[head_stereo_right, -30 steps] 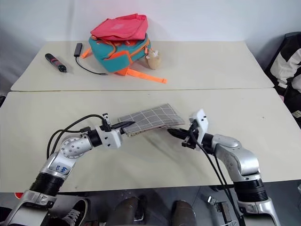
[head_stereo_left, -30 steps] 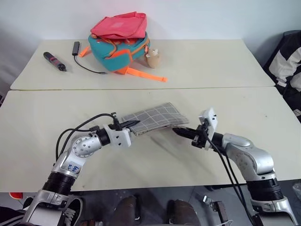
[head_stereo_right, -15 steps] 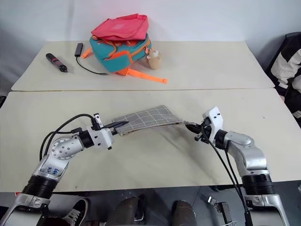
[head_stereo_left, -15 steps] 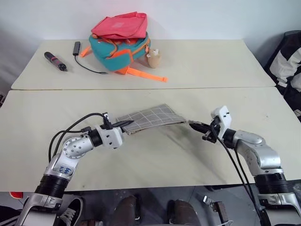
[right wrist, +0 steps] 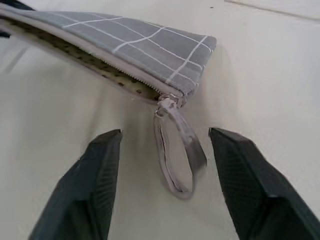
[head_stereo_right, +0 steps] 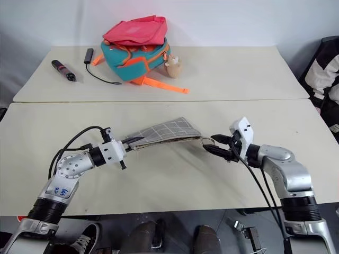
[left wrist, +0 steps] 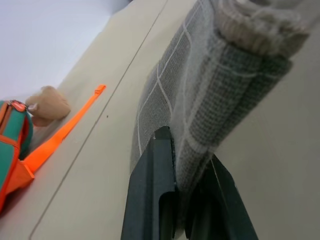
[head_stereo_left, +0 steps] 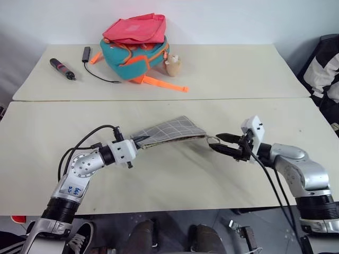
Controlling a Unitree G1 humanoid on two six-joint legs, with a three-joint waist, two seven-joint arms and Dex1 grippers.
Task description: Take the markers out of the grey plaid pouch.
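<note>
The grey plaid pouch (head_stereo_left: 170,130) is held just above the table, and my left gripper (head_stereo_left: 139,141) is shut on its left end; in the left wrist view the black fingers (left wrist: 154,188) pinch the fabric. Its long edge gapes a little, showing the dotted lining (right wrist: 100,66). At the pouch's right end my right gripper (head_stereo_left: 215,142) stands open. The fabric loop (right wrist: 177,159) hangs loose between its two fingers (right wrist: 95,180) without touching them. The markers are hidden.
On the far table stand a teal-orange backpack (head_stereo_left: 132,58) with a red bag on top, a small beige toy (head_stereo_left: 172,65), a dark pen-like tool (head_stereo_left: 62,69) and a black cable (head_stereo_left: 95,71). A black-and-white garment (head_stereo_left: 326,66) is at the right edge.
My right gripper drew rightward from the pouch's right end, then opened and let go of the loop. The left gripper kept its hold on the pouch.
</note>
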